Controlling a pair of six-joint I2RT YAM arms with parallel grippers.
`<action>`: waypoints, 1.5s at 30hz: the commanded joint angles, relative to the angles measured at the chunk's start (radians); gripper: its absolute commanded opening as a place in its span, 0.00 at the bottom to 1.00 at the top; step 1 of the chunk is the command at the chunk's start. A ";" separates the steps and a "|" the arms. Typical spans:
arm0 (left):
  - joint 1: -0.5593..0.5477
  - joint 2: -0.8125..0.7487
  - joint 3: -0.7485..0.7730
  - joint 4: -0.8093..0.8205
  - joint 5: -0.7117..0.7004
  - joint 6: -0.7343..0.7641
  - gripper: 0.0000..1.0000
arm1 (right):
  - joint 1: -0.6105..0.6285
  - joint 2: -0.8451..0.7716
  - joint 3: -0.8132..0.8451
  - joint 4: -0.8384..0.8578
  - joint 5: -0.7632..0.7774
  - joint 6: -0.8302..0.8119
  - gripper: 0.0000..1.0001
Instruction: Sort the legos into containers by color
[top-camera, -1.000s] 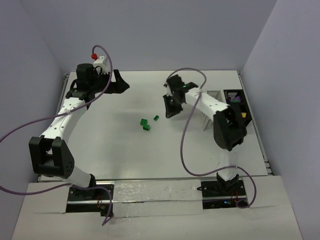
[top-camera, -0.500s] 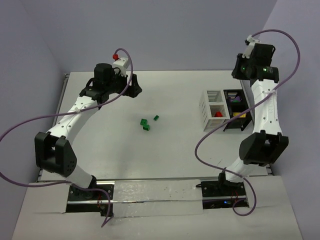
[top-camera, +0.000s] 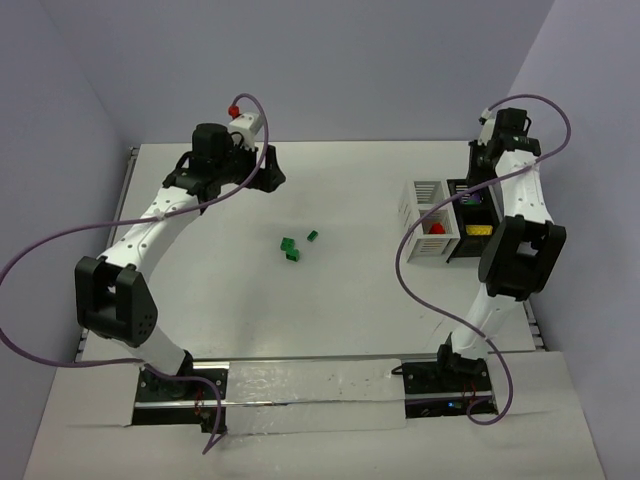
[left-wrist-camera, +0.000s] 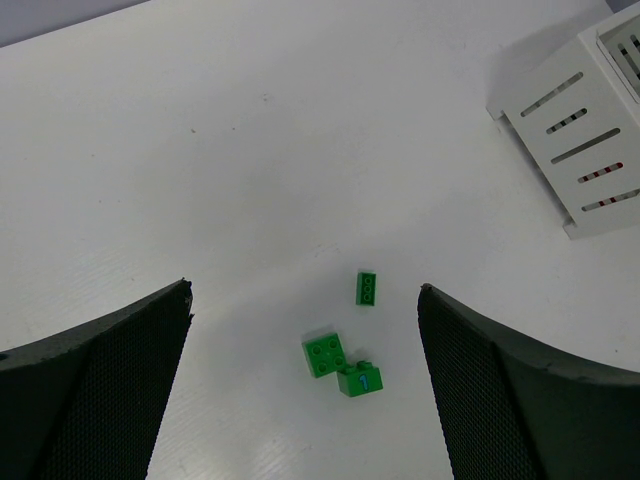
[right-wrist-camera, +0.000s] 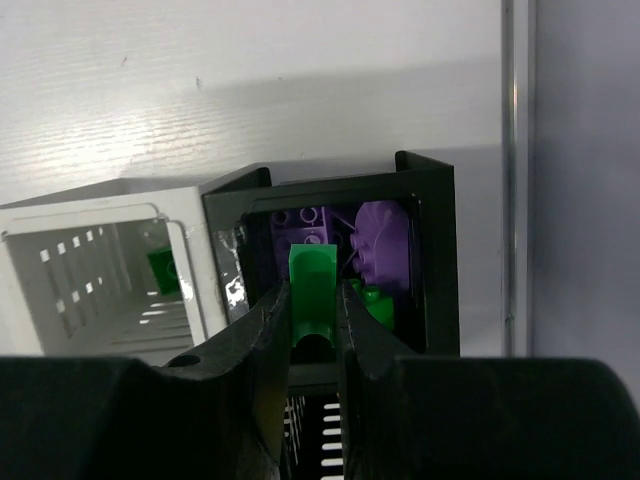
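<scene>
R fingers (right-wrist-camera: 268, 340) clamped on green lego (right-wrist-camera: 311, 285); I see it over black tray (right-wrist-camera: 432, 200), purple pcs below, by tabletop (right-wrist-camera: 300, 80) right edge. L fingers (left-wrist-camera: 95, 400) spread wide above 3 green legos (left-wrist-camera: 341, 358) mid-tabletop, bare room all round.

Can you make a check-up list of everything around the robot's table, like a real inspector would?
Surface: white table, flat, no spills seen.
Job's things: three loose green bricks mid-table; white slatted box holds a red brick; black tray holds purple bricks and a yellow brick.
Clutter: nothing seen.
Pincers: left pincer open and empty; right pincer shut on a green brick above the tray's purple compartment.
Cables: purple cables loop off both arms, clear of the bricks.
Surroundings: plain lavender walls.
</scene>
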 joint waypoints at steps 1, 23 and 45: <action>-0.002 0.006 0.054 0.003 -0.006 -0.004 0.99 | 0.005 0.031 0.017 0.032 0.040 0.003 0.00; 0.019 -0.017 0.034 0.006 0.025 -0.031 0.99 | 0.360 -0.172 -0.025 0.003 -0.085 0.057 0.75; 0.283 -0.103 -0.044 0.051 0.365 -0.119 0.99 | 0.952 0.206 -0.046 0.094 -0.264 -0.011 0.68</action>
